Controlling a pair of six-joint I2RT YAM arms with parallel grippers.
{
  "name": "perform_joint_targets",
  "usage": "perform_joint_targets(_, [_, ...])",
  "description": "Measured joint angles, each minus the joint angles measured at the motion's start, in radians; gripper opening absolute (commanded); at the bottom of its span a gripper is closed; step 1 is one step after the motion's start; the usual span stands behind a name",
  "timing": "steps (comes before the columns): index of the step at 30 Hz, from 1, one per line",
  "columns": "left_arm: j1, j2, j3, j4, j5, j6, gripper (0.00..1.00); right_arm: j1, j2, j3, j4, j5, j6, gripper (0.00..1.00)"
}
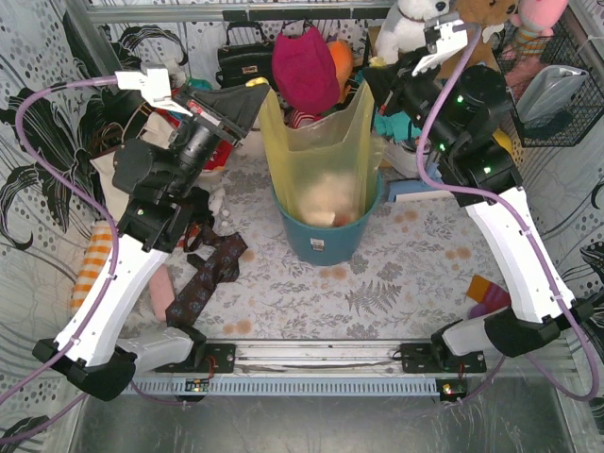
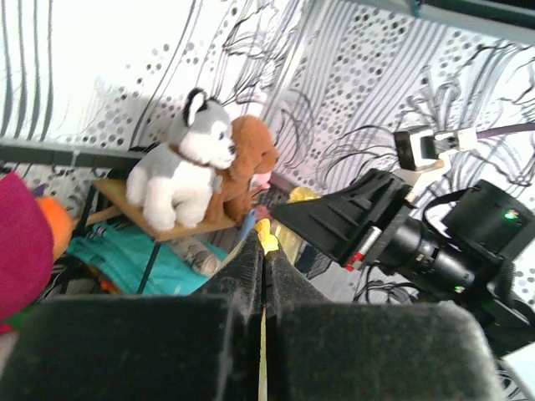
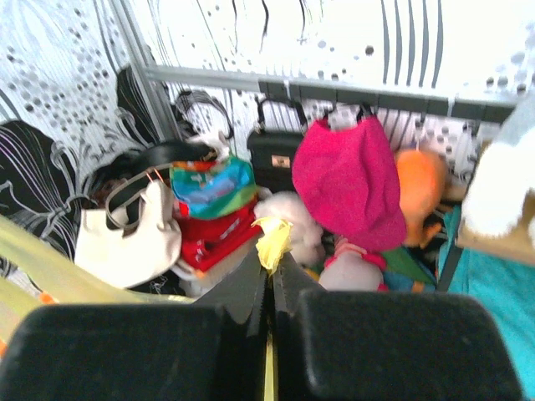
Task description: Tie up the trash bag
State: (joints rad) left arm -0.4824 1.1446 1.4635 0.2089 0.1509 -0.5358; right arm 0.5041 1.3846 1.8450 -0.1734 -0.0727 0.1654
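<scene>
The trash bag (image 1: 321, 160), thin translucent yellow plastic, stands in a teal bucket (image 1: 326, 247) at the table's middle, with pale crumpled paper showing through low inside. Its two top corners are pulled up and apart. My left gripper (image 1: 257, 95) is shut on the left corner, and a yellow tuft of the trash bag (image 2: 268, 236) pokes past the tips of that left gripper (image 2: 263, 253). My right gripper (image 1: 371, 83) is shut on the right corner; in its wrist view a crumpled bit of the trash bag (image 3: 273, 239) sticks out of the closed right gripper (image 3: 272, 269).
A dark patterned cloth (image 1: 212, 274) and an orange striped cloth (image 1: 92, 266) lie left of the bucket. Behind the bag hang a pink hat (image 1: 304, 71) and a black handbag (image 1: 243, 58). A cream tote (image 3: 125, 241) sits back left. Plush toys (image 2: 180, 167) and a wire basket (image 1: 557, 90) are back right.
</scene>
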Motion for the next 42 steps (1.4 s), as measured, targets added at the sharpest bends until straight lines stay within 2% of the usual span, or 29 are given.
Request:
perform_joint_targets(5, [0.0, 0.001, 0.039, 0.047, 0.044, -0.047, 0.0, 0.0, 0.066, 0.128, 0.019, -0.044, -0.011, 0.0])
perform_joint_targets(11, [0.0, -0.017, 0.011, 0.068, 0.061, -0.092, 0.0, 0.0, 0.1, 0.14, 0.043, -0.089, -0.021, 0.0])
perform_joint_targets(17, [0.0, -0.053, -0.038, 0.015, -0.016, -0.07, 0.0, 0.0, 0.022, -0.049, 0.104, -0.094, -0.012, 0.0])
perform_joint_targets(24, [0.0, -0.027, -0.039, -0.069, -0.123, -0.004, 0.0, 0.0, -0.094, -0.239, 0.115, -0.059, -0.002, 0.0])
perform_joint_targets(25, [0.0, -0.021, -0.039, -0.078, -0.129, -0.001, 0.04, 0.0, -0.106, -0.253, 0.115, -0.052, -0.002, 0.0])
perform_joint_targets(26, [0.0, -0.016, -0.04, -0.084, -0.132, 0.0, 0.15, 0.0, -0.113, -0.258, 0.115, -0.046, -0.002, 0.0])
perform_joint_targets(28, [0.0, -0.013, -0.052, -0.084, -0.13, 0.001, 0.46, 0.0, -0.116, -0.259, 0.124, -0.039, -0.004, 0.0])
perform_joint_targets(29, [0.0, -0.015, -0.061, -0.084, -0.129, -0.001, 0.57, 0.0, -0.115, -0.259, 0.13, -0.039, -0.007, 0.09])
perform_joint_targets(30, [0.0, -0.02, -0.07, -0.084, -0.128, 0.0, 0.62, 0.0, -0.114, -0.258, 0.133, -0.04, -0.011, 0.24])
perform_joint_targets(32, [0.0, -0.038, -0.089, -0.09, -0.129, -0.014, 0.66, 0.0, -0.11, -0.256, 0.142, -0.051, -0.021, 0.46])
perform_joint_targets(33, [0.0, -0.049, -0.095, -0.094, -0.13, -0.011, 0.67, 0.0, -0.108, -0.253, 0.144, -0.057, -0.021, 0.52])
perform_joint_targets(37, [0.0, -0.092, -0.075, -0.107, -0.128, -0.008, 0.66, 0.0, -0.081, -0.188, 0.137, -0.092, -0.029, 0.59])
perform_joint_targets(42, [0.0, -0.04, 0.129, -0.133, -0.061, 0.01, 0.65, 0.0, -0.077, -0.109, 0.124, -0.116, -0.032, 0.62])
